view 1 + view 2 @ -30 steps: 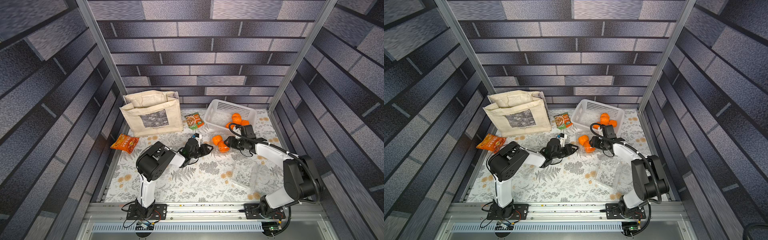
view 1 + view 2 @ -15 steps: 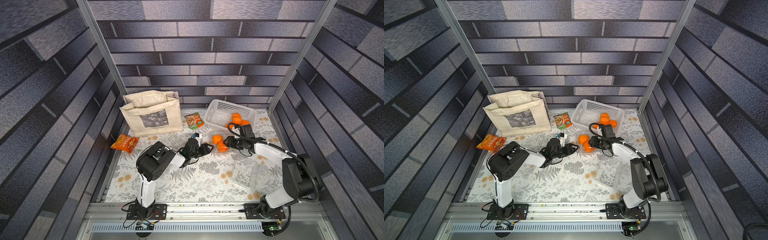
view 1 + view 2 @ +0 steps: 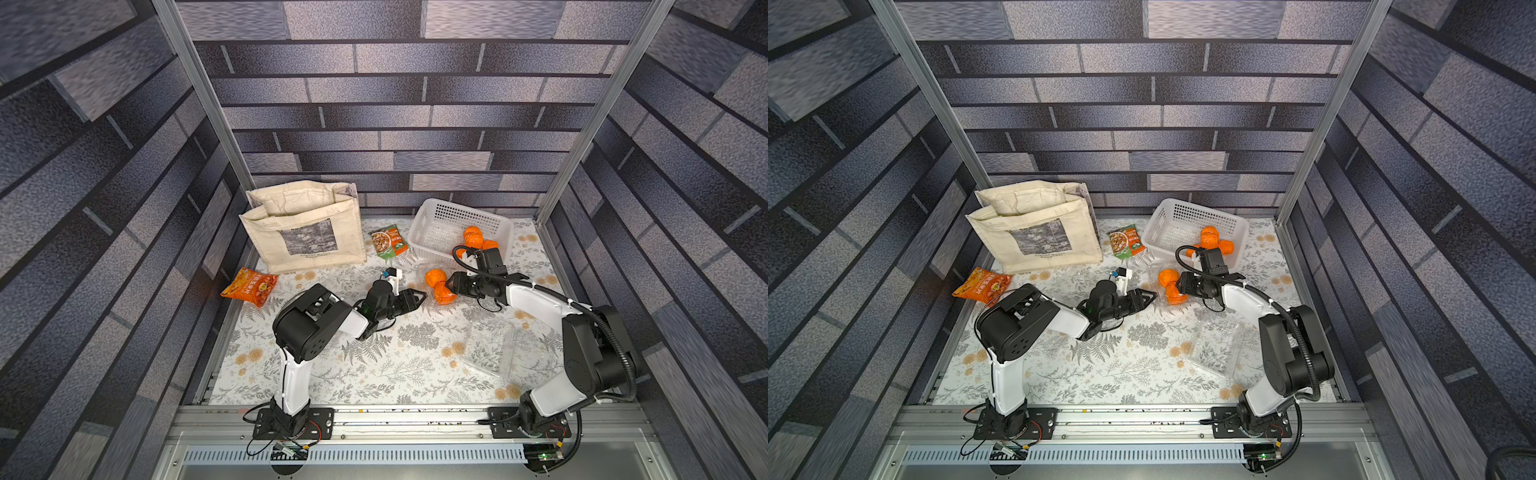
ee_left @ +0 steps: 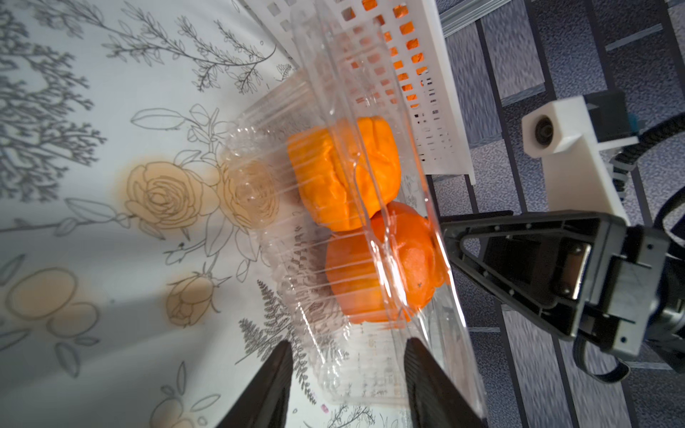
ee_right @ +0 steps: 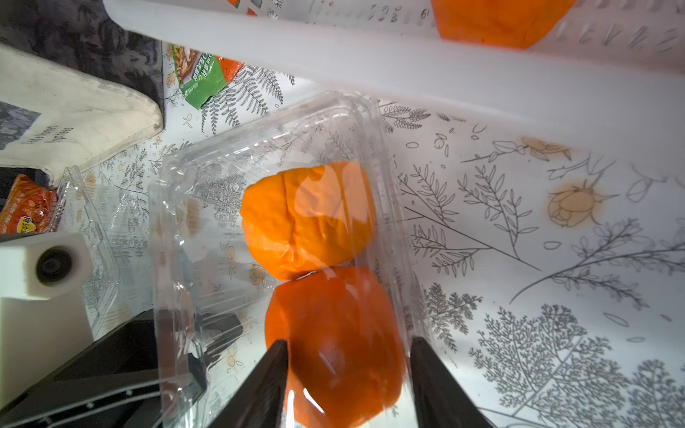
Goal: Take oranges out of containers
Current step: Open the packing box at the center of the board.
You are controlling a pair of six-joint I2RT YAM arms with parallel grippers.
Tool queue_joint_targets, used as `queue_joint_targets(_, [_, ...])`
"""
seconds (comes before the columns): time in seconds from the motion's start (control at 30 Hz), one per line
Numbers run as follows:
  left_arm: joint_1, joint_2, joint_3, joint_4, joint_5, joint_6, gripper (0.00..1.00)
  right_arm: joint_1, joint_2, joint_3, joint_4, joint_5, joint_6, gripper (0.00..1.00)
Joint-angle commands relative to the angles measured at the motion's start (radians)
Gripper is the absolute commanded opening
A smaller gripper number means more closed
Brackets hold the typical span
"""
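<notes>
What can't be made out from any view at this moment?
- Right pincer: its fingers flank the near orange in the clear container; glare and the right wrist view's edge hide any contact.
- Left pincer: straddles the container's end in the left wrist view; grip unclear through transparent plastic.
- Basket: the right arm covers some oranges inside in both top views; count uncertain.
- Tote bag: its folded top hides the inside in both top views.
</notes>
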Motion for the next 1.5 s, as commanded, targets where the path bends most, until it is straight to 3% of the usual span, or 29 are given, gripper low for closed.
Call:
queue_joint_targets(0.0, [-0.022,0.007,-0.004,0.155,0.049,-0.023,0.51,0.045,0.042,0.004,-0.125,-0.055,-0.026,0.54])
queue_joint_targets(0.2, [-0.020,0.057,-0.007,0.288,0.057,-0.067,0.50,0.045,0.038,0.009,-0.132,-0.055,-0.028,0.54])
queue_joint_targets(0.33, [-0.022,0.044,0.015,0.182,0.055,-0.050,0.50,0.046,0.035,0.011,-0.134,-0.055,-0.028,0.54])
queue_joint_targets(0.67, [-0.024,0.038,0.045,0.109,0.057,-0.040,0.53,0.086,0.046,0.053,-0.190,0.005,-0.074,0.54])
queue_joint_targets(0.87, [-0.030,-0.010,0.066,-0.052,0.043,0.011,0.56,0.098,0.052,0.061,-0.197,0.017,-0.086,0.54])
queue_joint_targets(1.2, [-0.050,-0.099,0.102,-0.310,-0.030,0.114,0.37,0.098,0.051,0.049,-0.186,0.030,-0.079,0.54])
queue_joint_targets(1.33, [-0.056,-0.099,0.106,-0.314,-0.034,0.125,0.30,0.098,0.050,0.047,-0.186,0.031,-0.078,0.54])
queue_joint_targets(1.4, [-0.056,-0.098,0.108,-0.315,-0.028,0.134,0.19,0.099,0.049,0.044,-0.184,0.031,-0.077,0.54])
queue_joint_targets(1.47, [-0.056,-0.098,0.107,-0.301,-0.020,0.140,0.00,0.100,0.049,0.039,-0.183,0.028,-0.077,0.54])
